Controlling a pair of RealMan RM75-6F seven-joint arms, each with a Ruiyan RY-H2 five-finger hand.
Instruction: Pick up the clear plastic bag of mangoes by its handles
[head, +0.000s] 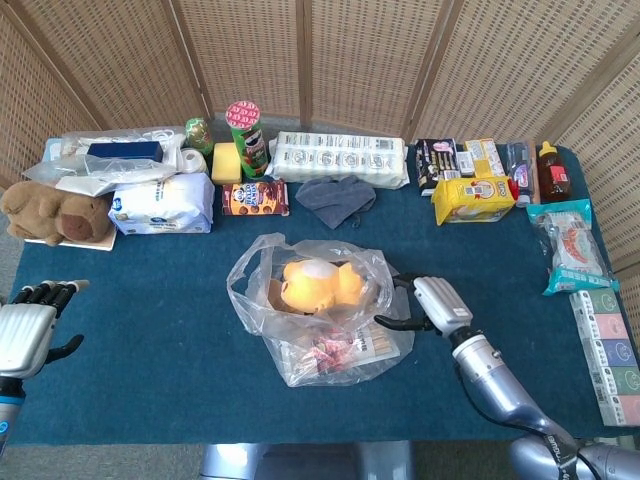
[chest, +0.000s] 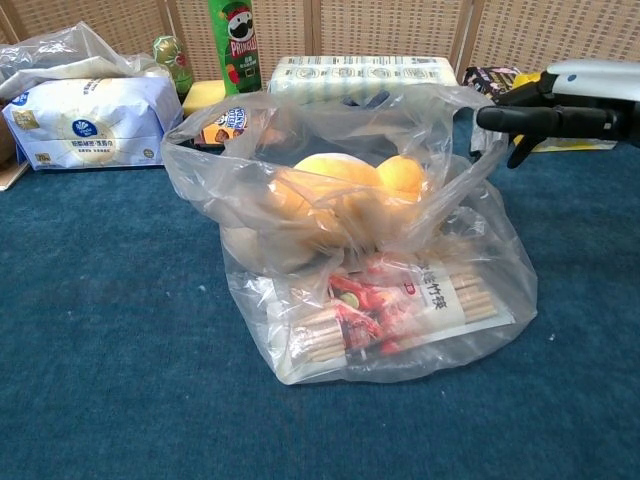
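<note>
The clear plastic bag (head: 300, 345) (chest: 250, 300) stands mid-table, mouth open, with yellow mangoes (head: 318, 283) (chest: 350, 190) on top of a packet of bamboo chopsticks. Its handles rise at the left (chest: 190, 150) and the right (chest: 487, 150). My right hand (head: 425, 303) (chest: 555, 110) is at the bag's right side, its dark fingers apart and stretched out to the right handle; nothing is held. At the table's front left edge, my left hand (head: 28, 330) holds nothing and has its fingers spread, far from the bag. The chest view does not show it.
Along the back stand a Pringles can (head: 245, 138), a white food bag (head: 162, 205), a teddy bear (head: 55, 213), a grey cloth (head: 336, 197) and a yellow pack (head: 472, 198). Boxes (head: 608, 350) line the right edge. Blue table cloth (head: 150, 300) surrounds the bag.
</note>
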